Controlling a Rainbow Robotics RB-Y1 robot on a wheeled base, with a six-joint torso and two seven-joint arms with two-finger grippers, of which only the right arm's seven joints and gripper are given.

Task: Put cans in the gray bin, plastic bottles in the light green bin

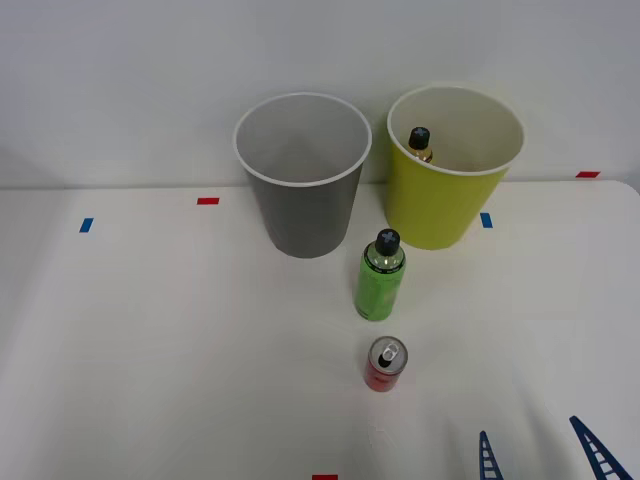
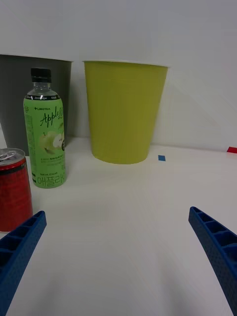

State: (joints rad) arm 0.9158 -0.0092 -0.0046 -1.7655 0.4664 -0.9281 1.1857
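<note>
A short red can (image 1: 385,364) (image 2: 14,190) with a silver top stands upright on the white table. Just behind it stands a green plastic bottle (image 1: 380,276) (image 2: 45,131) with a black cap. The gray bin (image 1: 303,175) (image 2: 15,98) is at the back, and the light green bin (image 1: 453,170) (image 2: 123,111) stands to its right with a black-capped bottle (image 1: 420,143) inside. My right gripper (image 1: 545,452) (image 2: 118,254) is open near the table's front right edge, to the right of the can, with nothing between its blue fingers.
Small red tape marks (image 1: 207,201) and blue tape marks (image 1: 86,225) dot the white table (image 1: 150,340). A pale wall rises behind the bins. The table's right edge (image 1: 632,200) runs well to the right of the light green bin's side.
</note>
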